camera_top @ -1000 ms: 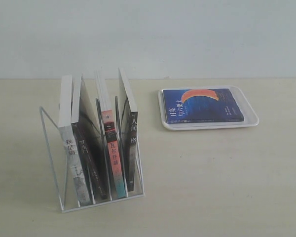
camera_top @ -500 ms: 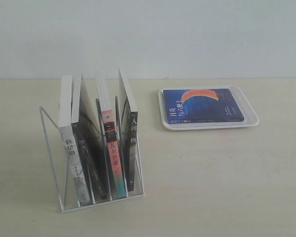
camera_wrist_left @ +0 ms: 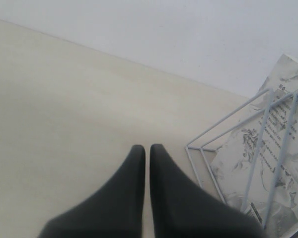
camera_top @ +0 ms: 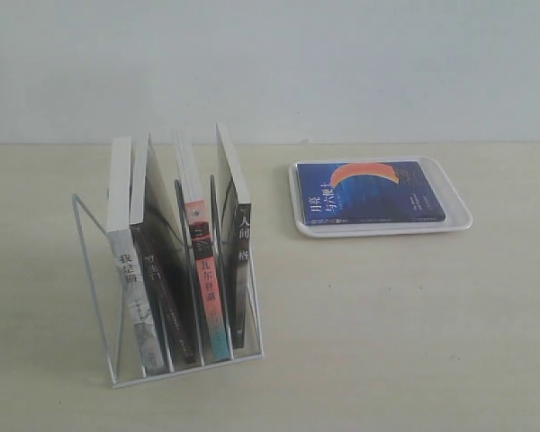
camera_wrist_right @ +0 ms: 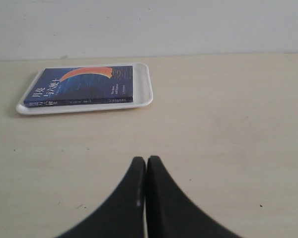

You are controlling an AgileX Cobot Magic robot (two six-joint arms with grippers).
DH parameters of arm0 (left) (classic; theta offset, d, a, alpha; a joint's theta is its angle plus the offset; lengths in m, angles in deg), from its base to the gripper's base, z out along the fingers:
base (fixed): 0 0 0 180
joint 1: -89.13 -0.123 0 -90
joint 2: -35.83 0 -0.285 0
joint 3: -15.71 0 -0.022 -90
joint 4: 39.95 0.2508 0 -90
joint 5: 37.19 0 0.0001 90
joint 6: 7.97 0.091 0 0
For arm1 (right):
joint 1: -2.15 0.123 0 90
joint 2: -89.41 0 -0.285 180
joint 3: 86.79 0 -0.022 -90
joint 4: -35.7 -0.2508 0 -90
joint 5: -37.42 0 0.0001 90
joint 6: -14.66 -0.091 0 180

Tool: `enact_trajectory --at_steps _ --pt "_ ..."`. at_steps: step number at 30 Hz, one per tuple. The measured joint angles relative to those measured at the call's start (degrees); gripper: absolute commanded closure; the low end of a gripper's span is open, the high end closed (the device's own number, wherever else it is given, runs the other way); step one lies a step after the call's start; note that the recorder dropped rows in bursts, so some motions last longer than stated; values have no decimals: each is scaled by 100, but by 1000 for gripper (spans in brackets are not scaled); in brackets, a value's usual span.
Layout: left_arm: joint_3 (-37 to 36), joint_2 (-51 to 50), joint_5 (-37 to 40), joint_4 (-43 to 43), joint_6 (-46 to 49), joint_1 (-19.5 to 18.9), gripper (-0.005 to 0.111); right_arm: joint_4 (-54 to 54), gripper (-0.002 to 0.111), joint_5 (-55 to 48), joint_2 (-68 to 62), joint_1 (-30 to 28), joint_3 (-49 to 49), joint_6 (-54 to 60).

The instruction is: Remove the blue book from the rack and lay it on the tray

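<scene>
The blue book (camera_top: pixel 371 192) lies flat, cover up, on the white tray (camera_top: pixel 457 219) at the right of the exterior view; the right wrist view shows the same blue book (camera_wrist_right: pixel 82 86) on the tray (camera_wrist_right: pixel 144 87). The wire rack (camera_top: pixel 94 270) stands at the left and holds several upright books. Neither arm shows in the exterior view. My left gripper (camera_wrist_left: pixel 147 148) is shut and empty over bare table, beside a corner of the rack (camera_wrist_left: pixel 228 130). My right gripper (camera_wrist_right: pixel 146 159) is shut and empty, well short of the tray.
The rack holds a white-spined book (camera_top: pixel 126 270), a dark book (camera_top: pixel 157 261), a pink-and-teal-spined book (camera_top: pixel 202 279) and a black-spined book (camera_top: pixel 241 261). A pale wall runs behind the beige table (camera_top: pixel 387 324).
</scene>
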Motion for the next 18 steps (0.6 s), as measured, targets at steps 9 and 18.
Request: enact_trajectory --at_steps 9,18 --pt "0 0 0 0 0 0 103 -9 109 0 0 0 0 -22" --pt "0 0 0 0 0 0 103 -12 109 0 0 0 0 -45"
